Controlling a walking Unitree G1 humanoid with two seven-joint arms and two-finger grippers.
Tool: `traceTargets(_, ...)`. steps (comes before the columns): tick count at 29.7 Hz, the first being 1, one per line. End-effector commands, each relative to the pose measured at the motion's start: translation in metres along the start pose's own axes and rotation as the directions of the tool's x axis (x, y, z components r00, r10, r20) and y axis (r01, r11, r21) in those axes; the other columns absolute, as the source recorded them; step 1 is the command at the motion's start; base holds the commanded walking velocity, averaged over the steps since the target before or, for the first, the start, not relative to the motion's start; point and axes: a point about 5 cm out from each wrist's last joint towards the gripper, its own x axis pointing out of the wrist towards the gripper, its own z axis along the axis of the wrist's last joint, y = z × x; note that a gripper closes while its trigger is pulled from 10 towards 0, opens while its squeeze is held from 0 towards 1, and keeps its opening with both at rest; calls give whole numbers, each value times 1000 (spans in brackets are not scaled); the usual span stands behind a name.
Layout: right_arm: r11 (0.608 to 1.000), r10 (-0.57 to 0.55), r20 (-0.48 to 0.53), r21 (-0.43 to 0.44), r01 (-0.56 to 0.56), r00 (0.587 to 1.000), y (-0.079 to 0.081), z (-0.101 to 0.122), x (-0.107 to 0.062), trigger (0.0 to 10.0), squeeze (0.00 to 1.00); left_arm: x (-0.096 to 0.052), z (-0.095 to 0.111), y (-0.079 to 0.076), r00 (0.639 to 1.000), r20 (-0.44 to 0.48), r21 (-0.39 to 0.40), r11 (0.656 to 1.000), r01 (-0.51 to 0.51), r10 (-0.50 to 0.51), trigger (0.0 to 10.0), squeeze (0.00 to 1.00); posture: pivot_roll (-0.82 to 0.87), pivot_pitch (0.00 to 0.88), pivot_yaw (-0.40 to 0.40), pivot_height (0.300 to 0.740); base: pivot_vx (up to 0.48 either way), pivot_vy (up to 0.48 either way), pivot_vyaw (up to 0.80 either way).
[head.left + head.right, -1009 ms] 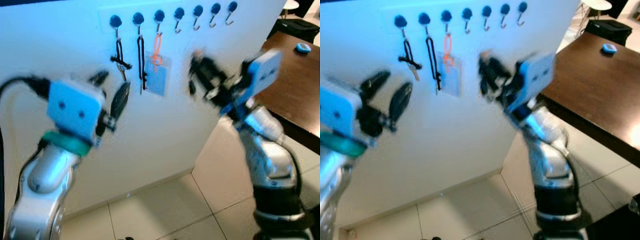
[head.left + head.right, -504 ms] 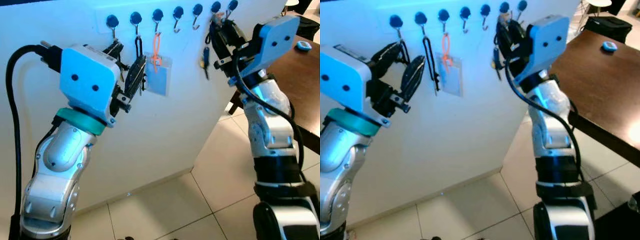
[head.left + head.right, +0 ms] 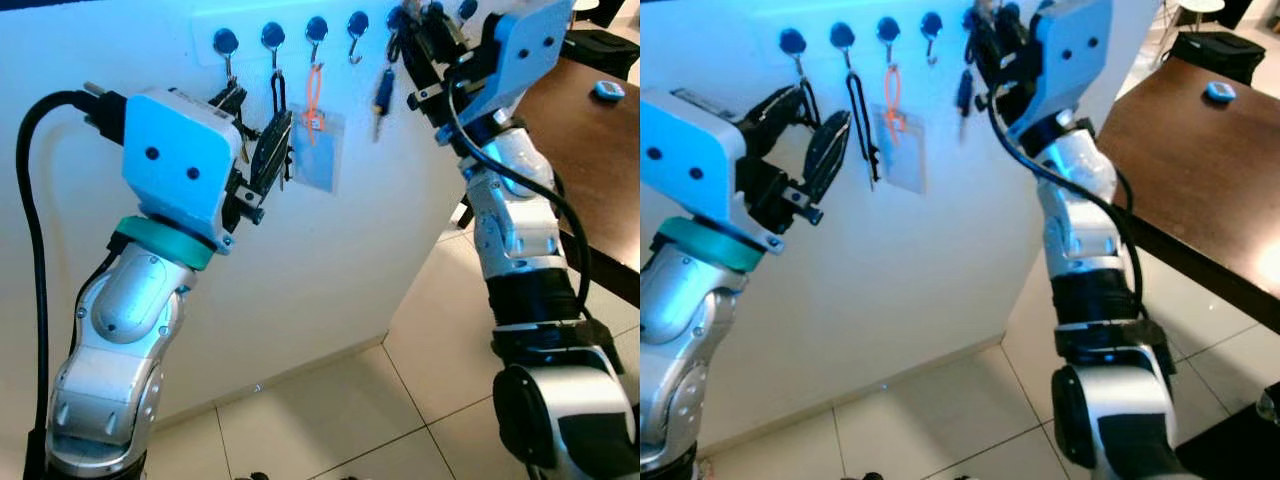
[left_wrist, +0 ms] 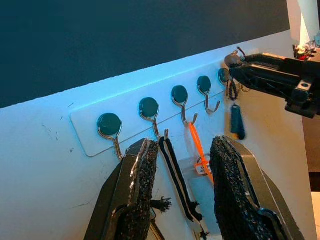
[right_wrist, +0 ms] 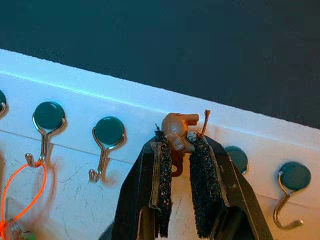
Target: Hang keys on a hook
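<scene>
The bunch of keys with a dark blue fob (image 3: pixel 381 92) hangs against the white wall panel (image 3: pixel 330 260) just below the fifth of the round dark-capped metal hooks (image 4: pixel 202 85), its top held up at the hook row by the right gripper (image 5: pixel 179 145). The keys themselves are blurred in the head views, and the blades cannot be made out; whether the ring has actually caught the hook is hidden behind the gripper's black fingers. In the right wrist view a small tan figure-shaped charm (image 5: pixel 177 130) and a thin metal ring stick out between the padded fingertips (image 5: pixel 163 165), which stand nearly closed and pinch it, right against the panel between two hook caps.

Half a second ago the right gripper and the fob were further toward the robot's right, by the sixth and seventh hooks; they have since moved one or two hooks toward its left. The left arm has not shifted.

The left gripper (image 4: pixel 182 170) hovers with its fingers well apart and holding nothing, straddling a black looped strap (image 4: pixel 175 175) on the second hook, near an orange cord with a clear card holder (image 3: pixel 314 140) on the third. A dark wooden table (image 3: pixel 585 150) stands beyond the panel on the right, with a small blue object (image 3: pixel 605 95) on it.
</scene>
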Motion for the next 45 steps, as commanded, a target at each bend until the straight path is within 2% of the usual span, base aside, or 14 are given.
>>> traceTargets(1,1000,20,24,-14,-19,1000,4,3,5,10000,0,-1,1,-2,1000,-2,-2,1000,6,-6,10000,0,-20,112,80,740,0,0,0)
traceTargets(17,999,32,34,-5,-32,999,4,-1,7,10000,0,0,1,-2,1000,-6,-4,1000,1,-1,10000,0,-22,107,78,740,0,0,0)
traceTargets(26,991,132,67,23,-134,989,17,3,5,10000,0,0,-1,-2,1000,-10,-8,1000,-3,3,10000,0,-26,99,77,740,0,0,0)
traceTargets(35,987,157,97,20,-160,983,19,9,3,10000,0,-1,-2,-2,1000,-13,-8,1000,-4,4,10000,0,-28,96,76,740,0,0,0)
traceTargets(45,992,123,125,4,-125,985,12,19,-1,10000,0,0,-2,-3,1000,-13,-14,1000,-2,2,10000,0,-31,101,79,740,0,0,0)
